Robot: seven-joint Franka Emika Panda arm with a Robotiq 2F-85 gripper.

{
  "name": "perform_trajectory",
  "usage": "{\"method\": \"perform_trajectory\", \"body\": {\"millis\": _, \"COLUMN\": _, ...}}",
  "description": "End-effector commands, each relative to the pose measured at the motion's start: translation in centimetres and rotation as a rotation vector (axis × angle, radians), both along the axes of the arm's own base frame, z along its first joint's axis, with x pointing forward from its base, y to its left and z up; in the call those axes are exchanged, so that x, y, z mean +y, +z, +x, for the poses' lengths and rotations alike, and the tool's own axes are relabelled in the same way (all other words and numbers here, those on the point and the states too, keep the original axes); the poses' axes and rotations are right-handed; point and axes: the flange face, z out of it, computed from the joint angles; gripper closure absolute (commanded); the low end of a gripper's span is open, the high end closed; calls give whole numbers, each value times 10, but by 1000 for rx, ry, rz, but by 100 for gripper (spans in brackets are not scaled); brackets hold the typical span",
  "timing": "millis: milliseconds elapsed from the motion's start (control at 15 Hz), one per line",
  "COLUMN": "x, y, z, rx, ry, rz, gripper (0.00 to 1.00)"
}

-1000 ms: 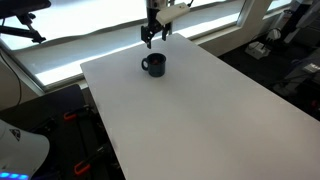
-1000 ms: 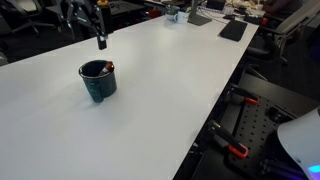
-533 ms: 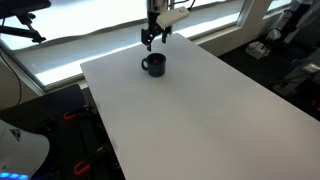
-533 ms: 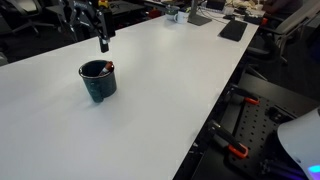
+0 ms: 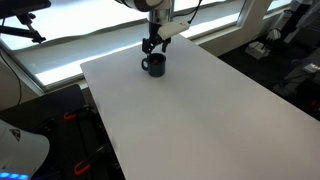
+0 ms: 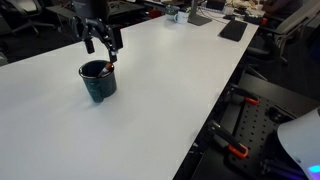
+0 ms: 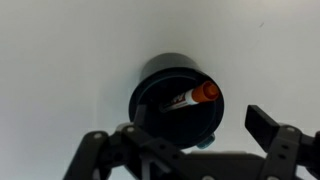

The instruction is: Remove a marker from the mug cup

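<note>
The dark mug cup (image 5: 153,65) stands near the far end of the white table (image 5: 200,110); it also shows in an exterior view (image 6: 98,80) and in the wrist view (image 7: 175,98). The marker (image 7: 190,97), white with an orange-red cap, leans inside the mug with its cap at the rim; the cap also shows in an exterior view (image 6: 110,67). My gripper (image 5: 153,49) hangs just above the mug with its fingers spread, also seen in an exterior view (image 6: 103,45). In the wrist view the open jaws (image 7: 190,140) straddle the mug from above and hold nothing.
The table's far edge lies close behind the mug, by a bright window (image 5: 80,45). Desks with keyboards and clutter (image 6: 215,15) stand beyond the table. Black equipment (image 6: 245,125) sits beside the table's edge.
The gripper has moved down above the mug, to just above its rim. The mug and marker have not moved.
</note>
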Motion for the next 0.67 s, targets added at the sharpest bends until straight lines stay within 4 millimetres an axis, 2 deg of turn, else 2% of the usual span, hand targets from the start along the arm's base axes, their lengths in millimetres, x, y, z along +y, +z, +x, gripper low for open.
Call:
{"method": "perform_trajectory", "body": {"millis": 0, "x": -1, "y": -3, "z": 0, "rx": 6, "ry": -3, "rz": -1, "gripper": 0}}
{"method": "perform_trajectory", "body": {"millis": 600, "x": 3, "y": -12, "z": 0, "rx": 32, "ry": 12, "rz": 18, "gripper": 0}}
